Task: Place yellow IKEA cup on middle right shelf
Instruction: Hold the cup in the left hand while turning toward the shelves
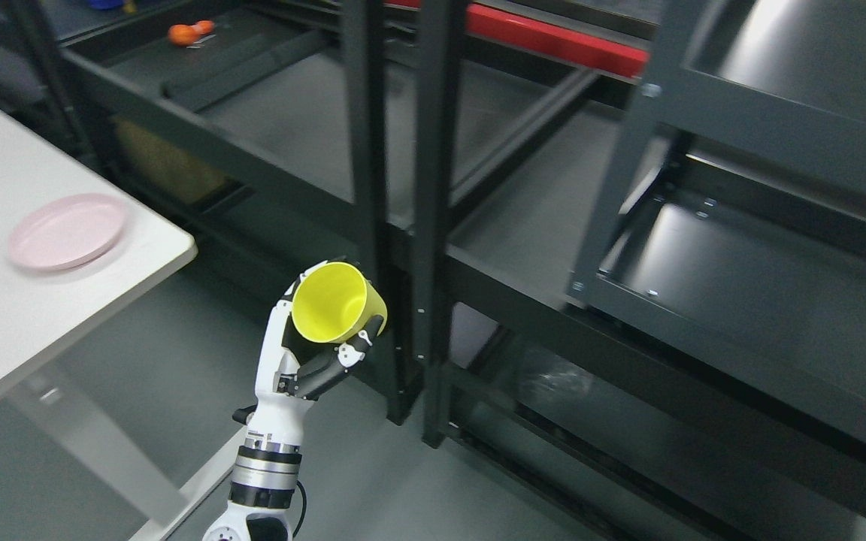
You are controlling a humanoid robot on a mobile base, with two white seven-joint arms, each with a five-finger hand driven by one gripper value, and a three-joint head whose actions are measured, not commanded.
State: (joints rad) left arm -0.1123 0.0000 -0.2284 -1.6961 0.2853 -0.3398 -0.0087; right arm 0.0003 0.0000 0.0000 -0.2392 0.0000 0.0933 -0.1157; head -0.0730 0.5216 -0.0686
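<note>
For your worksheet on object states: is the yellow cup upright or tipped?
Tipped: the yellow cup, held in the left hand, shows its open mouth toward the camera.

**Count of what shows**

One yellow cup (337, 302). One pink plate (66, 231). One white table (4, 315). One robot hand (305, 353), on an arm that enters from the lower left. Two dark shelf racks: one (313, 120) at the middle, one (764, 225) at the right. One red bar (553, 41) near the top. Two orange objects (189, 32) on the far shelf; their kind is too small to tell.
</note>
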